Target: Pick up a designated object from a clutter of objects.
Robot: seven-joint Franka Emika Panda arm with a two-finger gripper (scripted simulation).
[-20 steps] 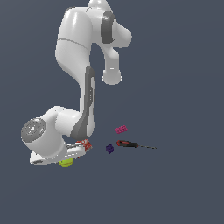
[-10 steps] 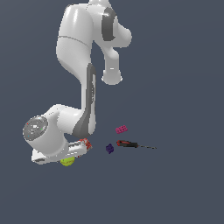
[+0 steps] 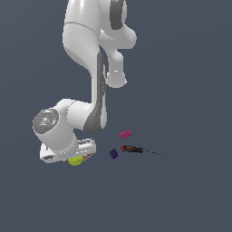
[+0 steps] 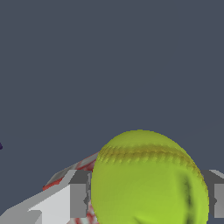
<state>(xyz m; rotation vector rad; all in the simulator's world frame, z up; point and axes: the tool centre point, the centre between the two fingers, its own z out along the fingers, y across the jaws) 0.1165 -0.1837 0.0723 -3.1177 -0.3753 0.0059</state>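
The yellow-green tennis ball [image 4: 148,179] fills the gap between my two grey fingers [image 4: 78,199], and both pads touch its sides. In the exterior view the ball [image 3: 75,161] pokes out under the white hand. My gripper [image 3: 77,158] is low at the exterior view's left and is shut on the ball. The red white-lettered packet [image 4: 85,168] lies just behind and under the ball, mostly hidden. The dark purple block [image 3: 113,154], the magenta studded brick [image 3: 126,134] and the red-and-black-handled screwdriver [image 3: 136,149] lie to the exterior view's right of the hand.
The arm's bent elbow and forearm [image 3: 86,115] hang over the hand. The floor is plain dark grey. A dark sliver of the purple block [image 4: 1,146] shows at the edge of the wrist view.
The hand with the ball between its fingers has shifted slightly up and to the exterior view's right. The block, brick and screwdriver have not moved.
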